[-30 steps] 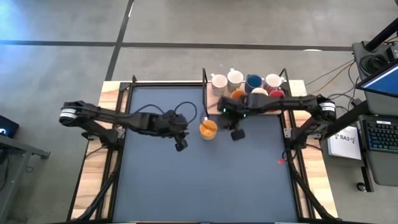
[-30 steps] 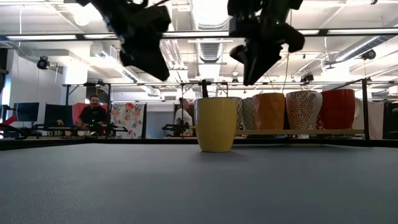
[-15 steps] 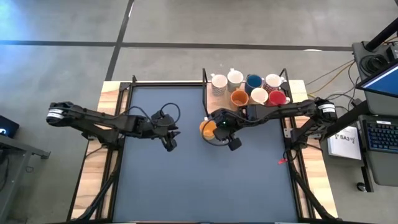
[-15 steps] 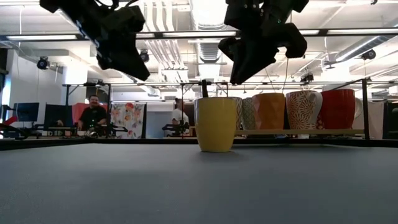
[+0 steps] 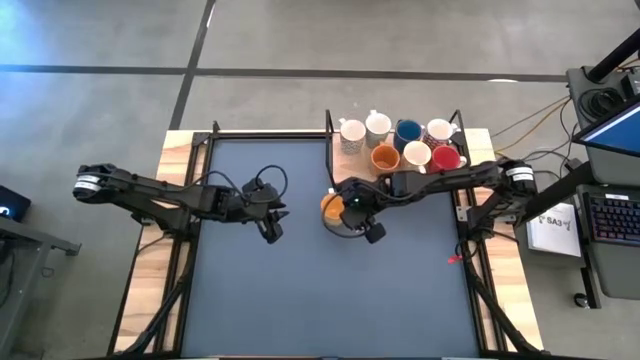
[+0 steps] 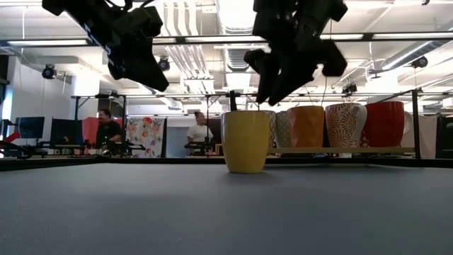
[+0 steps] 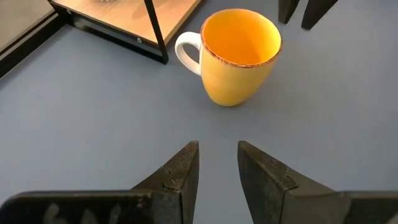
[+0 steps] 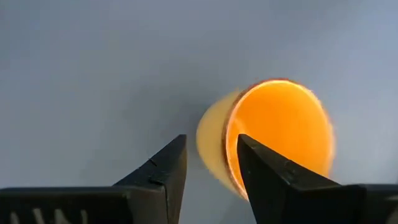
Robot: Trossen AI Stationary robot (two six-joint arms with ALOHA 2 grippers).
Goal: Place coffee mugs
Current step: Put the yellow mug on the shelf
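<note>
A yellow-orange mug (image 5: 331,208) (image 6: 245,140) (image 7: 239,56) (image 8: 273,134) stands upright on its base on the grey mat, its white handle (image 7: 184,52) toward the wooden shelf. My right gripper (image 5: 348,207) (image 6: 265,81) (image 8: 211,146) hangs just above the mug's rim, pointing down, narrowly open and apart from it. My left gripper (image 5: 270,228) (image 6: 138,60) (image 7: 217,149) hovers to the mug's left, narrowly open and empty. Several other mugs stand on the shelf: white (image 5: 352,132), blue (image 5: 408,132), orange-brown (image 5: 385,157) and red (image 5: 445,157).
The wooden shelf (image 5: 470,140) with a black frame post (image 7: 155,31) borders the mat's far right corner. The grey mat (image 5: 300,300) lies bare toward the near edge. People sit in the room behind the table (image 6: 106,131).
My right gripper has moved toward the table's left, from beside the yellow-orange mug to over its rim, sinking a little and turning. My left gripper has drawn back toward the table's left. The mug has stayed where it was.
</note>
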